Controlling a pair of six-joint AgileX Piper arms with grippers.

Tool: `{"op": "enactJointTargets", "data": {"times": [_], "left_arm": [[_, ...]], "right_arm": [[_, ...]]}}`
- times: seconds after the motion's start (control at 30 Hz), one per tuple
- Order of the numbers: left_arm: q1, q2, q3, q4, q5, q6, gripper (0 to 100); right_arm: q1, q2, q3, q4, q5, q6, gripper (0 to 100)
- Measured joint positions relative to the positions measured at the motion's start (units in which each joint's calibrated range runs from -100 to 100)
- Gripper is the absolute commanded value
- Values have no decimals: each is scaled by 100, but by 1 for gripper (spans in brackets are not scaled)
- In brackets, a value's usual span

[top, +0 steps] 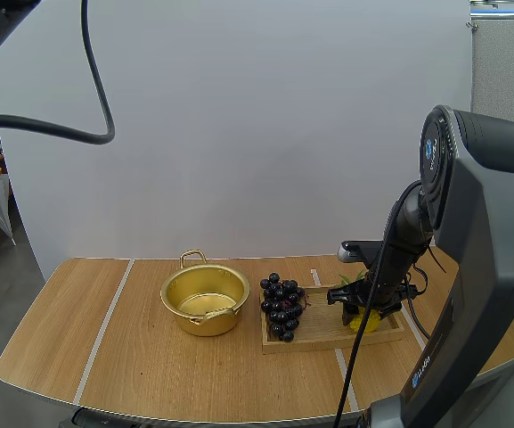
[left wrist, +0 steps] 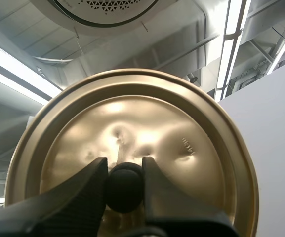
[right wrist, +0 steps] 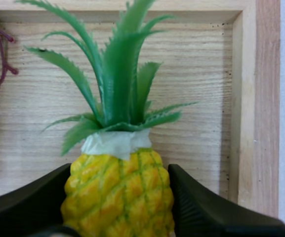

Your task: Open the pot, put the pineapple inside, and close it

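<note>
Pineapple (right wrist: 117, 192), one only, sits in the single wooden tray (top: 328, 342) at its 3 o'clock end, leaves pointing away from the right gripper (right wrist: 120, 202), whose two fingers press against its yellow sides. One bunch of grapes (top: 281, 308) fills the tray's 9 o'clock end. One open gold pot (top: 199, 323) stands on the table (top: 105, 339) at 9 o'clock from the tray. The left gripper (left wrist: 124, 173) pinches the black knob (left wrist: 125, 190) of the one lid (left wrist: 182, 123).
</note>
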Motion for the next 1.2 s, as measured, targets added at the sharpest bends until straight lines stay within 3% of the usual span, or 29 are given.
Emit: {"op": "enactJointTargets", "data": {"times": [0.27,0.6,0.9,1.2], "left_arm": [[0,0,0,0,0,0,0],[0,0,0,0,0,0,0],[0,0,0,0,0,0,0],[0,0,0,0,0,0,0]], "right_arm": [[187,-641,-287,285,634,-178,0],[1146,-1750,-814,588,1184,-233,0],[1994,-1595,-1436,667,1269,-221,0],[2523,-644,-2090,809,1188,-44,0]]}}
